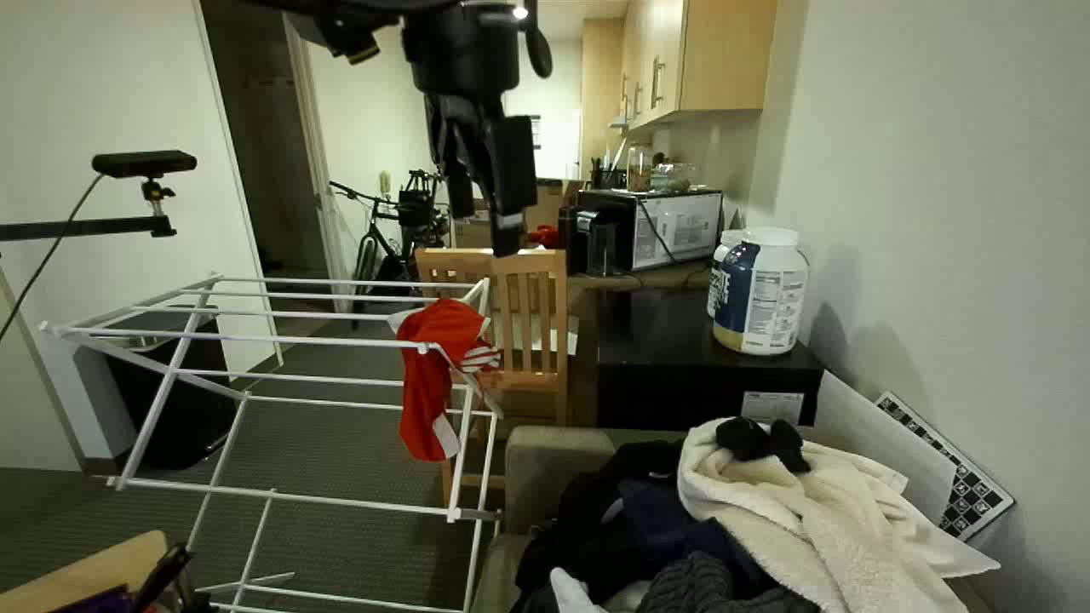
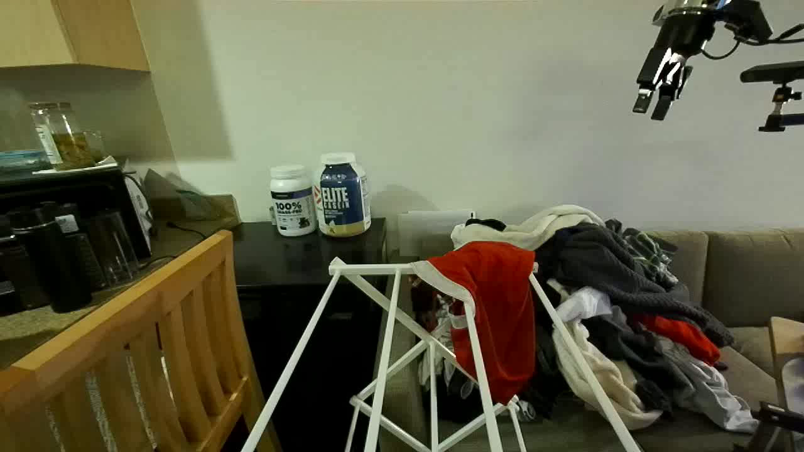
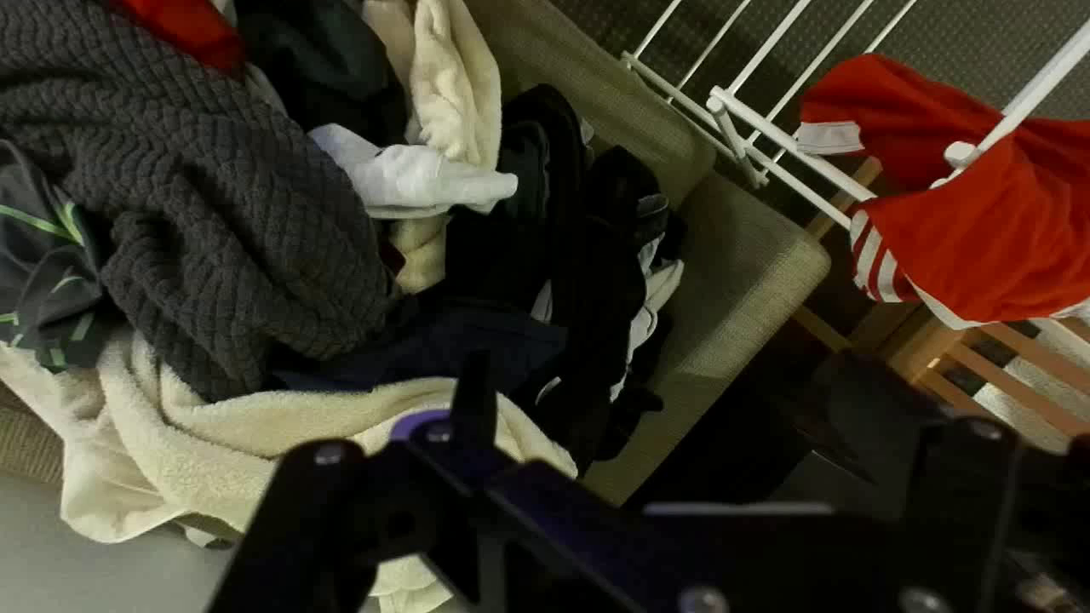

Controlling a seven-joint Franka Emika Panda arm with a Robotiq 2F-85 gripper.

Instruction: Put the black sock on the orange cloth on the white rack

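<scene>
The black sock (image 1: 749, 438) lies bunched on top of the cream towel (image 1: 817, 511); it shows as a small black patch in an exterior view (image 2: 487, 223). I cannot make it out in the wrist view. The orange cloth (image 1: 438, 340) hangs over the end of the white rack (image 1: 255, 339); it also shows in an exterior view (image 2: 496, 301) and at the right of the wrist view (image 3: 988, 238). My gripper (image 2: 652, 108) is high above the heap and rack, pointing down. Its fingers are apart with nothing between them, also in the wrist view (image 3: 681, 387).
A heap of dark clothes (image 1: 630, 511) lies on the couch (image 2: 747, 270). A wooden chair (image 1: 536, 340) stands behind the rack. White and blue jars (image 2: 342, 201) stand on a black cabinet (image 2: 308, 257) by the wall. A camera on a bar (image 1: 145, 163) is beside the rack.
</scene>
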